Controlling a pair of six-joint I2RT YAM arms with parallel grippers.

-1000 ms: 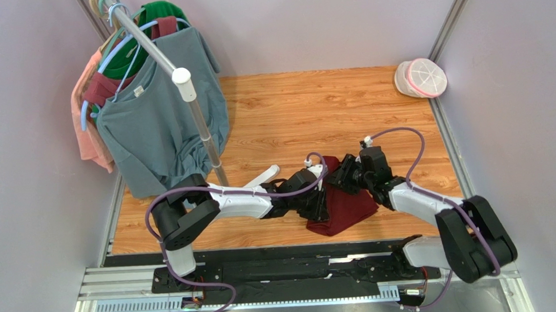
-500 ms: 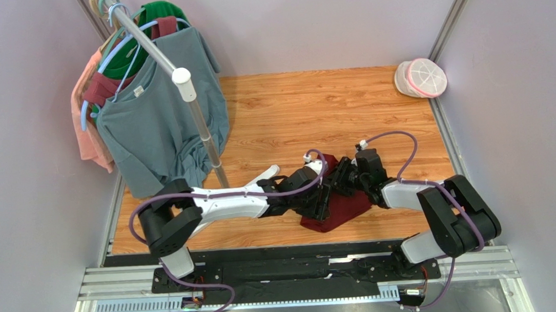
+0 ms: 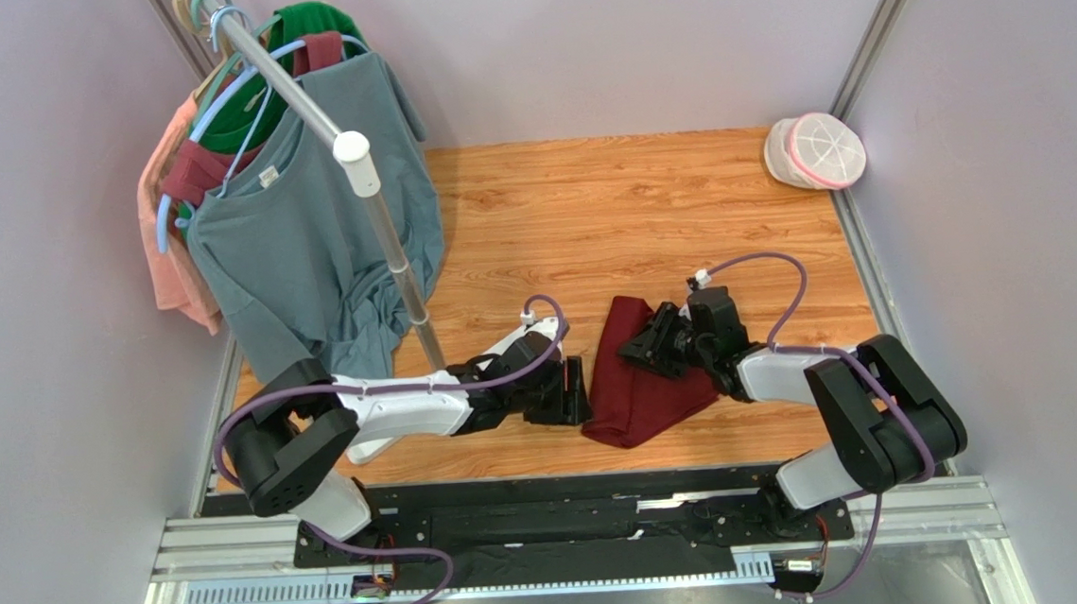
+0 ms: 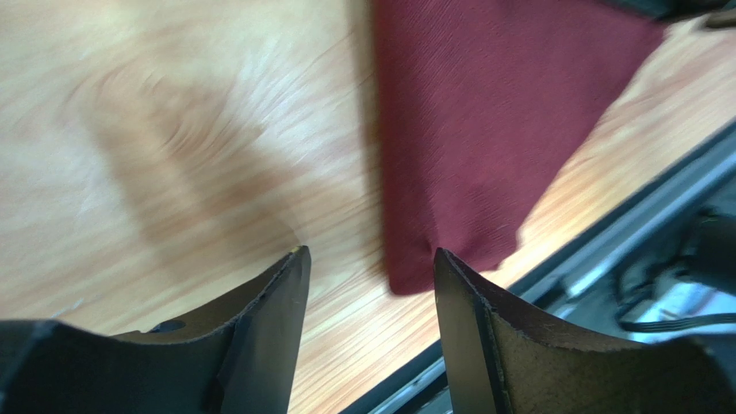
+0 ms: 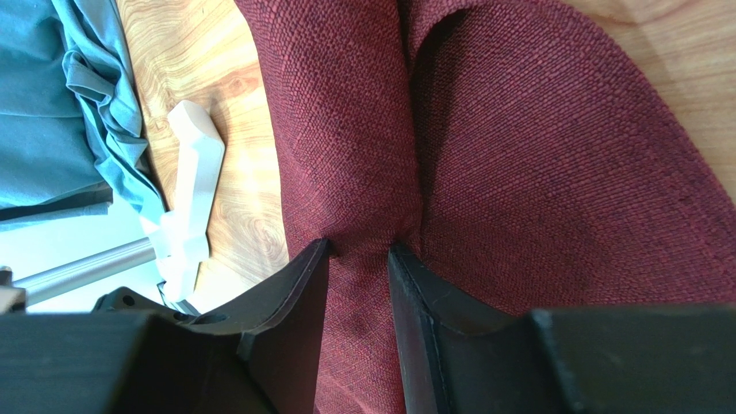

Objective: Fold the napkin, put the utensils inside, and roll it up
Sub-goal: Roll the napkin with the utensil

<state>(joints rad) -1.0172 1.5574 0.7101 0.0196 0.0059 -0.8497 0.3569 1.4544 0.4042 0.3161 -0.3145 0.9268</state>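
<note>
A: Is your top view bright?
B: Yes, soft even light, all sharp. Your left wrist view is smeared, with a dark shadow on the tabletop. Your right wrist view shows the napkin weave clearly.

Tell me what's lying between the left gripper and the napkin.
Only bare wooden table. The left wrist view shows the open left gripper just short of the napkin, with nothing else between them.
</note>
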